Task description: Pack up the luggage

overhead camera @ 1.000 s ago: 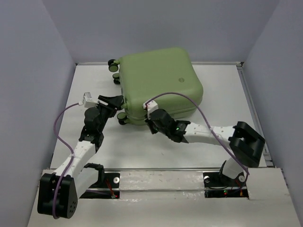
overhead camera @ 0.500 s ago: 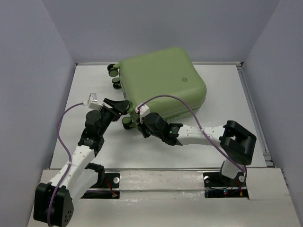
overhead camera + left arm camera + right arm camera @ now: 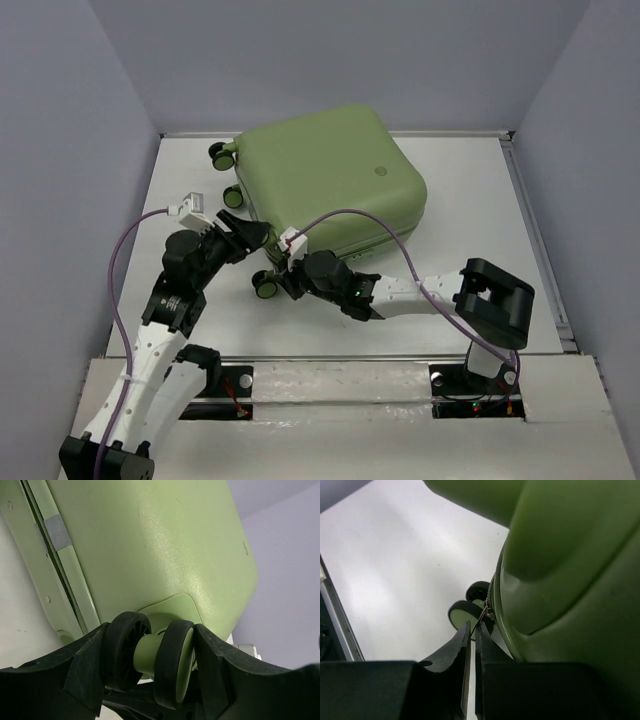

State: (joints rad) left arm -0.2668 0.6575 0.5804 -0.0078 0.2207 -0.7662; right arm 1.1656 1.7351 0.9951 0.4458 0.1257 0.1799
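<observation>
Top external shows luggage (image 3: 325, 175) on white table (image 3: 470, 200), grey walls (image 3: 330, 60).

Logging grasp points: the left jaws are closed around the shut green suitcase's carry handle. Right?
Not the handle. The left wrist view shows the jaws of the left gripper closed on a twin caster wheel of the suitcase, which is indeed shut.
</observation>
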